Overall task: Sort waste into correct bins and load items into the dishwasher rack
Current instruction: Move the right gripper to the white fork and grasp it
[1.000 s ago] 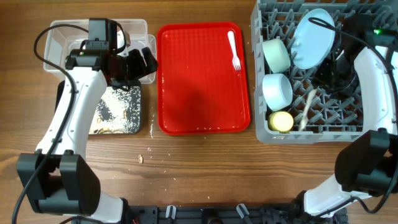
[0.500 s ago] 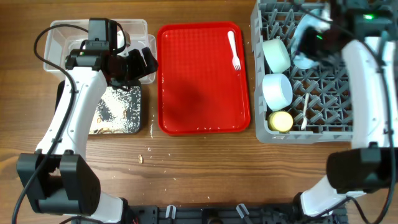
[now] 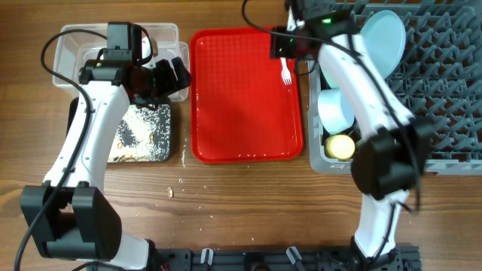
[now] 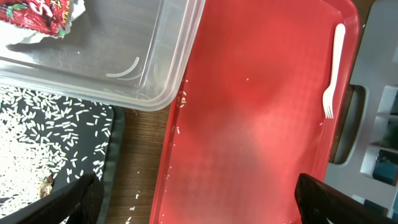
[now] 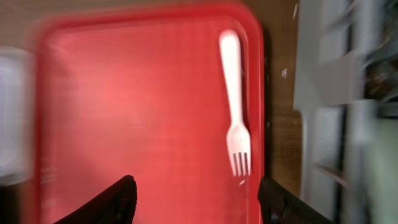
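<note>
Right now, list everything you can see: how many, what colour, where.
red tray: one, red, table centre
fork: one, white, on red tray's right side
tub: one, clear, back left
wrapper: one, red, in tub
black tray: one, black, before tub
scraps: many, white, on black tray
rack: one, grey, right
plate: one, pale blue, in rack
bowls: two visible, pale, in rack
cup: one, yellow, rack's front left corner
left tool: one, black, open, over tub's corner
right tool: one, black, open, over fork

white fork [image 4: 334,68] flat on the red tray [image 3: 241,98] beside its right rim, blue plate [image 3: 380,38] in grey rack [image 3: 444,113]
</note>
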{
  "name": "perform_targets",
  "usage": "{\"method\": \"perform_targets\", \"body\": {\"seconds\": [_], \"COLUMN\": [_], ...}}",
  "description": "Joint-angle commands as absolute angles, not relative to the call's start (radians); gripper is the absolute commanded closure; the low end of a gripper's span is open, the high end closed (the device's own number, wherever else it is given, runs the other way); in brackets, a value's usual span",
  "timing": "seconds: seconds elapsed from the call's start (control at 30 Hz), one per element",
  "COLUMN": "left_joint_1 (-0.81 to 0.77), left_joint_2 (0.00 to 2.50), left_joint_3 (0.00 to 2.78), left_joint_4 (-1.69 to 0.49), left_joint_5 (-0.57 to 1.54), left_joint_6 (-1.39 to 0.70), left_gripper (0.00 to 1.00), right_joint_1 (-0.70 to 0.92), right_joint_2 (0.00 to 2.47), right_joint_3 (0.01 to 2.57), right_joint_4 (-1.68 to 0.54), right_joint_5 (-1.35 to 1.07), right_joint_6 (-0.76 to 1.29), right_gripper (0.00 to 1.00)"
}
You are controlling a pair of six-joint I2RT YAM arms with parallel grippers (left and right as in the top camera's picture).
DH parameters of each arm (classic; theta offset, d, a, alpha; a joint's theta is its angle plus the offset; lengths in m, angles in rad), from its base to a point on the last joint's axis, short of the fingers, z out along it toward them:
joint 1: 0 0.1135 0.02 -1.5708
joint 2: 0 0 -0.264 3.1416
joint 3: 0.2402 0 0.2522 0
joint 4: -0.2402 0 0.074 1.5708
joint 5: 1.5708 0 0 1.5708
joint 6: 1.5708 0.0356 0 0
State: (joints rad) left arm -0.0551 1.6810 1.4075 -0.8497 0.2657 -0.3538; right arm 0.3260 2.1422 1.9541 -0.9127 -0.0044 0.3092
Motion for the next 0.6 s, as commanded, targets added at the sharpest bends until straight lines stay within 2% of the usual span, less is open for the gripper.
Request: {"method": "perform_targets", "body": {"seconds": [0.0, 0.57], "left_joint_1": [-0.054, -0.054], "left_joint_2": [1.668, 1.668], "left_joint_3": [1.414, 1.414], "left_joint_4": [-0.850, -0.850], "left_joint_5": [0.260, 0.260], "left_joint_6": [-0.348, -0.348], "left_gripper": [0.00, 0.00], "right_joint_1": [0.324, 0.323], "right_joint_2": [2.233, 2.428], "right_joint_3": [1.960, 1.960], "right_joint_4": [-0.895, -0.715], "right_joint_5": [0.031, 0.112], "right_joint_6": [0.293, 0.261], "right_gripper": [0.36, 0.36]}}
